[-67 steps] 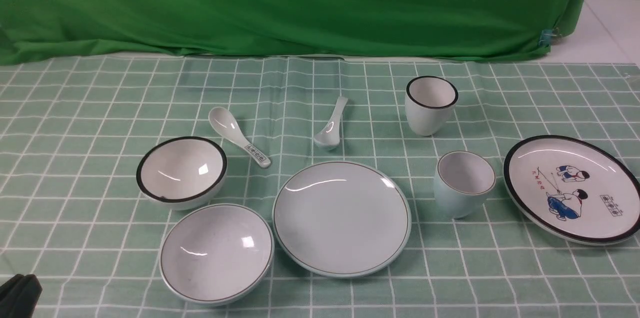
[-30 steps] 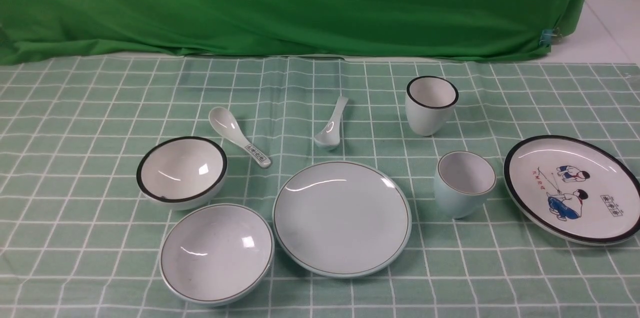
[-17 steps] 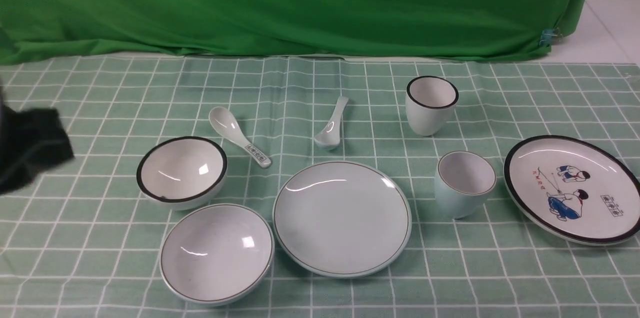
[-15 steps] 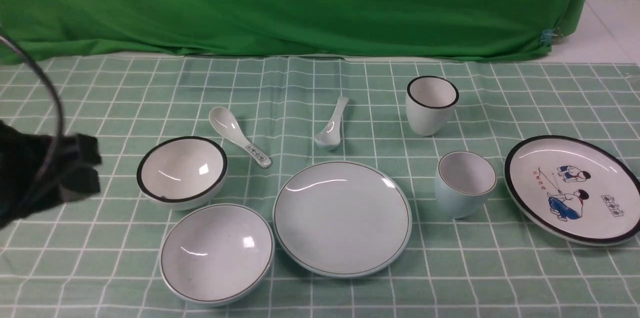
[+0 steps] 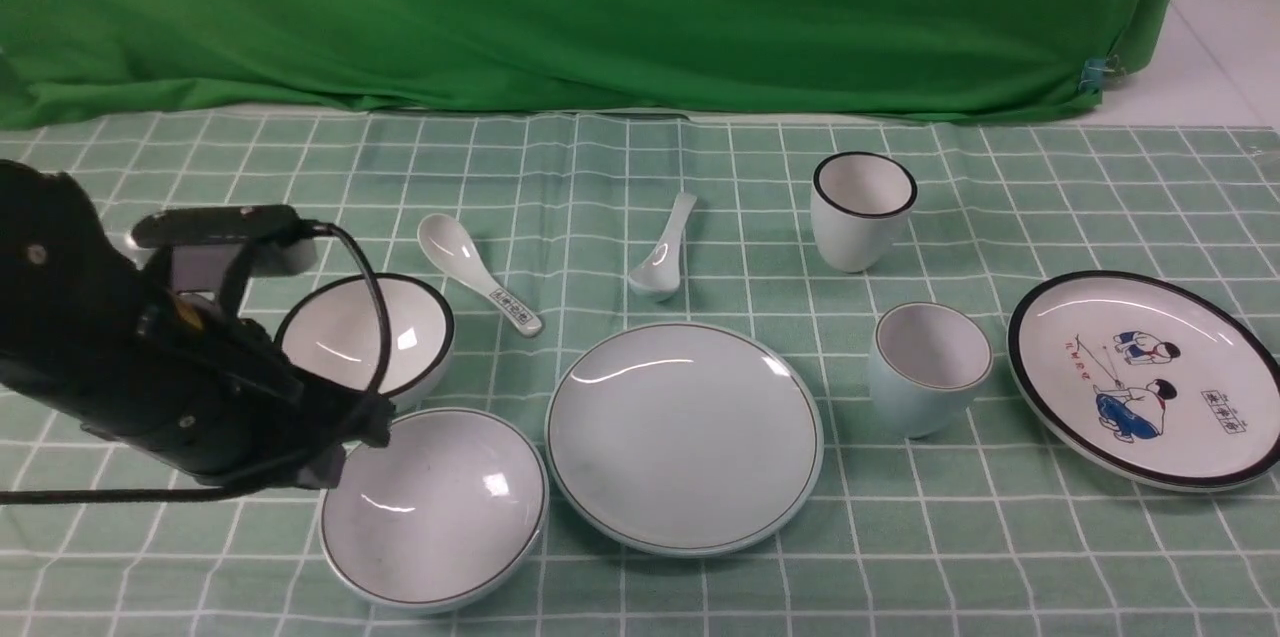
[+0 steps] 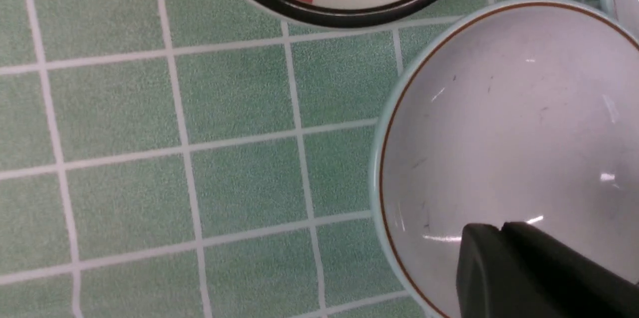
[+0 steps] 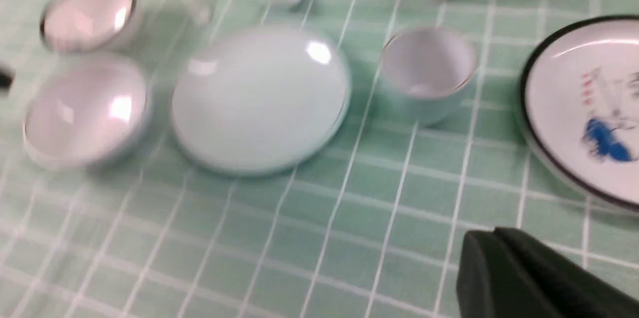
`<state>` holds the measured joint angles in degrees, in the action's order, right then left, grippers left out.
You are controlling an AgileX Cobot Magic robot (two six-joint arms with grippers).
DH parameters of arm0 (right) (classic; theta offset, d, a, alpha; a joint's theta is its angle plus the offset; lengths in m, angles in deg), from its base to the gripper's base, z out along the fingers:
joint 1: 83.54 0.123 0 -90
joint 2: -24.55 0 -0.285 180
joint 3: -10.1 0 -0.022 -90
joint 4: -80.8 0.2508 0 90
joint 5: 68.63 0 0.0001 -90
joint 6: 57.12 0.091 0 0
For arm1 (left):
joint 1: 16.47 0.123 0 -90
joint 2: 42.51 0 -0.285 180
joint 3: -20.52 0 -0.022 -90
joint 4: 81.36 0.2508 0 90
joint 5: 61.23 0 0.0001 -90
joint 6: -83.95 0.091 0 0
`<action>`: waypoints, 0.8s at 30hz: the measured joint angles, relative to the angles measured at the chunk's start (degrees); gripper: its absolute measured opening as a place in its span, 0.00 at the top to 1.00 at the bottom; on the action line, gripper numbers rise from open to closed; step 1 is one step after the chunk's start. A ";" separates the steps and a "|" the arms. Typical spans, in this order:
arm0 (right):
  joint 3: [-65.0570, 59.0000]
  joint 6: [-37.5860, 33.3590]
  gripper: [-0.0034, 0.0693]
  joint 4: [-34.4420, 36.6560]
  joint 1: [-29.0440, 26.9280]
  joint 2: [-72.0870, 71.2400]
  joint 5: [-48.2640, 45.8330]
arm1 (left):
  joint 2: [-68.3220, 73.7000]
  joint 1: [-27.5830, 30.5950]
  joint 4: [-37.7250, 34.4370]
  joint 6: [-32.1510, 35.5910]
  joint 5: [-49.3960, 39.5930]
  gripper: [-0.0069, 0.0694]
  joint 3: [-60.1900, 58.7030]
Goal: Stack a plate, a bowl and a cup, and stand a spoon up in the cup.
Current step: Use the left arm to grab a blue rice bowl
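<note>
Over the bowl [image 5: 433, 507], at its 10 o'clock rim, the left hand [image 5: 345, 437] has just swung in, closed on nothing. Bowl sits at the plate's [image 5: 684, 437] 8 o'clock. Glazed, stiff, probably slick and breakable; best pinched across its thin rim

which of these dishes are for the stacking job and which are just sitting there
For the job: pale blue-green plate, pale blue-green bowl, pale blue-green cup, plain spoon.

Just lying about: black-rimmed bowl, black-rimmed cup, cartoon plate, patterned spoon.
</note>
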<state>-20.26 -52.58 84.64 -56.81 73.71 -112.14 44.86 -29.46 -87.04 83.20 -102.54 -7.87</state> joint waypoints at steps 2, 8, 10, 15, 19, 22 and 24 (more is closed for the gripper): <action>0.82 -0.87 0.92 0.00 1.64 2.35 -0.36 | 0.69 -0.12 0.68 -0.42 0.98 0.90 0.00; 1.09 -1.63 0.91 0.00 6.32 10.97 0.69 | 4.09 -0.12 4.59 -0.99 3.97 0.75 0.00; 1.09 -1.63 0.90 0.05 6.77 12.12 1.08 | 5.56 -0.12 4.82 -1.02 4.55 0.68 0.00; 1.09 -1.63 0.89 0.05 7.10 12.80 2.78 | 10.17 -0.12 5.07 -1.61 5.77 0.42 0.00; 1.09 -1.63 0.88 0.05 7.14 12.80 4.65 | 13.47 -0.12 5.07 -3.60 5.77 0.37 0.01; 1.10 -1.63 0.87 0.05 7.14 12.80 5.48 | 13.67 -0.12 4.92 -4.89 4.70 0.56 0.08; 1.10 -1.63 0.87 0.05 7.14 12.80 5.78 | 13.28 -0.12 4.80 -5.03 4.13 0.70 0.15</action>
<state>-19.16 -54.21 84.69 -49.67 86.50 -106.35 58.14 -29.58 -82.24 78.17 -98.41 -7.72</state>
